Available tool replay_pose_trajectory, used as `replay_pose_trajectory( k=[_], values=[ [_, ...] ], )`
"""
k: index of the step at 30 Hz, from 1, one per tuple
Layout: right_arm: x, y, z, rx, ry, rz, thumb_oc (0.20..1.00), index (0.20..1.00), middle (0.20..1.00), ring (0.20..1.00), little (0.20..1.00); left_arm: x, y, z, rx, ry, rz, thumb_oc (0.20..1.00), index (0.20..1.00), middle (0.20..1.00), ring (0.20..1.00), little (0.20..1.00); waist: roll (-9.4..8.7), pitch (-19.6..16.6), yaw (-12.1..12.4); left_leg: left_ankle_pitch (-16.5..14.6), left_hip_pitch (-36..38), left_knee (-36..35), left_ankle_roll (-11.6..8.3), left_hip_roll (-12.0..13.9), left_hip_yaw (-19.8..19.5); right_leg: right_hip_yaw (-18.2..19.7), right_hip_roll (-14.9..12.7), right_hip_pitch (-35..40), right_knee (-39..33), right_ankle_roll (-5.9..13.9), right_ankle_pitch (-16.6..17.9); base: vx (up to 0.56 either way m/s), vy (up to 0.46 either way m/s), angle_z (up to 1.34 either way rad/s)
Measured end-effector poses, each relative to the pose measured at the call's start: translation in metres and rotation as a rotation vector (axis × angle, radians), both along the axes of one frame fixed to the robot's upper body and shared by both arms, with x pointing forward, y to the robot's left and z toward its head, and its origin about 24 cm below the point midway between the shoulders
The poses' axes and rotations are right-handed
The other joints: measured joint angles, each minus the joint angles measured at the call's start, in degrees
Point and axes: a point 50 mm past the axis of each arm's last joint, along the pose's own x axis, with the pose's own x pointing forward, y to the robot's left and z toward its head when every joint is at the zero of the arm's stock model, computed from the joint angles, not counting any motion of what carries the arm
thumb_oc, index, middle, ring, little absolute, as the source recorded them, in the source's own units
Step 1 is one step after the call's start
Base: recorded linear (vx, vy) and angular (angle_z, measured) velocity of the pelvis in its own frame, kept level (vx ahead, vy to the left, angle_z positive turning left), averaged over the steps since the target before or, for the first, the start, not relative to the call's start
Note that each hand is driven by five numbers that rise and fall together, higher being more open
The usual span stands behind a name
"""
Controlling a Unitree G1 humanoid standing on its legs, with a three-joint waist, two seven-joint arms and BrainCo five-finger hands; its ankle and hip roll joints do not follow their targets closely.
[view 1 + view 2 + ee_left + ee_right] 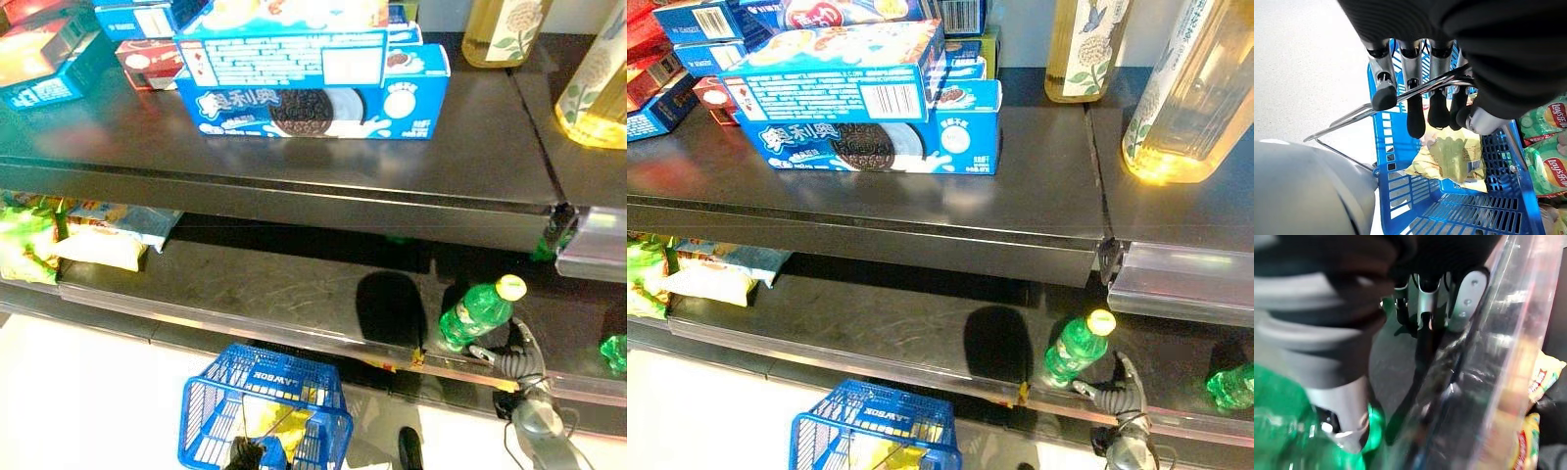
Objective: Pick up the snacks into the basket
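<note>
I see a dark store shelf [294, 147] with two levels, and a pale floor [88, 392] below it. In the left eye view, blue cookie boxes [313, 98] sit on the top level, and tall yellow bottles [598, 78] stand at its right end. On the lower level, snack bags [59, 240] lie at the left end. A green bottle [477, 313] with a yellow cap lies tilted near the front edge on the right. My right hand [514, 357] is just beside it. The blue basket [265, 411] hangs low in front of the shelf, with a yellow snack bag [279, 421] inside.

In the right eye view, I see the same shelf a bit closer. The green bottle is at [1073, 348], and another green bottle [1232, 384] lies at the far right. The basket's rim [872, 421] shows at the bottom.

In the left wrist view, my left hand [1425, 93] has its fingers curled round the basket's metal handle [1381, 105]. The yellow bag [1449, 156] lies in the basket [1400, 186]. Green snack bags [1547, 147] sit just past the basket.

In the right wrist view, my right hand [1422, 308] is next to the green bottle [1283, 431] and a clear plastic strip [1508, 333]. I cannot tell if its fingers are loose or clenched.
</note>
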Motion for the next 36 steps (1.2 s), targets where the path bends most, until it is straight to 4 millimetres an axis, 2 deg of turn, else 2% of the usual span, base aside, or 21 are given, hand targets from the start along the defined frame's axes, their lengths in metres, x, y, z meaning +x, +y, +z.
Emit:
replay_pose_trajectory(
  k=[14, 26, 29, 33, 36],
  values=[
    [0.009, 0.005, 0.001, -0.013, 0.001, 0.026, 1.0, 1.0, 1.0, 1.0, 1.0, 0.0, -0.008, 0.0, -0.001, -0.001, -0.048, 0.2, 0.2, 0.2, 0.2, 0.2, 0.64, 0.26, -0.02, 0.36, -0.23, -0.03, 0.16, 0.06, -0.55, -0.43, -0.03, -0.14, -0.01, -0.11, 0.64, -0.01, 0.006, 0.01],
    [0.043, 0.031, 0.022, -0.017, -0.07, 0.132, 1.0, 1.0, 1.0, 1.0, 1.0, 0.003, -0.008, 0.002, -0.004, -0.025, -0.054, 0.2, 0.2, 0.2, 0.2, 0.2, 1.57, 0.6, 0.55, 0.74, -3.16, -0.35, 0.18, -0.06, -3.68, -0.77, 0.08, -4.92, -0.02, -0.09, 3.07, 0.0, 0.014, -0.18],
    [0.053, 0.038, 0.032, -0.021, -0.105, 0.162, 1.0, 1.0, 1.0, 1.0, 1.0, 0.007, -0.01, 0.004, -0.012, -0.043, -0.057, 0.2, 0.2, 0.2, 0.2, 0.2, 2.54, 0.89, 1.55, 0.7, -4.49, -0.39, 0.13, -0.08, -6.08, -0.8, 0.47, -6.99, -0.01, -0.07, 3.12, 0.01, 0.016, -0.31],
    [0.061, 0.048, 0.046, -0.016, -0.158, 0.2, 1.0, 1.0, 1.0, 1.0, 1.0, 0.012, -0.015, 0.006, -0.018, -0.063, -0.072, 0.2, 0.2, 0.2, 0.2, 0.2, 3.98, 1.5, 1.65, 0.69, -6.09, -0.4, 0.14, 0.3, -7.24, -0.78, 1.25, -8.74, 0.04, -0.07, 3.12, 0.01, 0.0, -0.1],
    [0.064, 0.058, 0.057, -0.014, -0.203, 0.242, 1.0, 1.0, 1.0, 1.0, 1.0, 0.017, -0.024, 0.008, -0.034, -0.078, -0.091, 0.2, 0.2, 0.2, 0.2, 0.2, 6.04, 2.36, 1.89, 0.63, -7.0, -0.41, 0.1, 1.01, -8.11, -0.79, 2.19, -9.28, 0.29, -0.07, 3.12, 0.01, 0.0, 0.03]
  ],
)
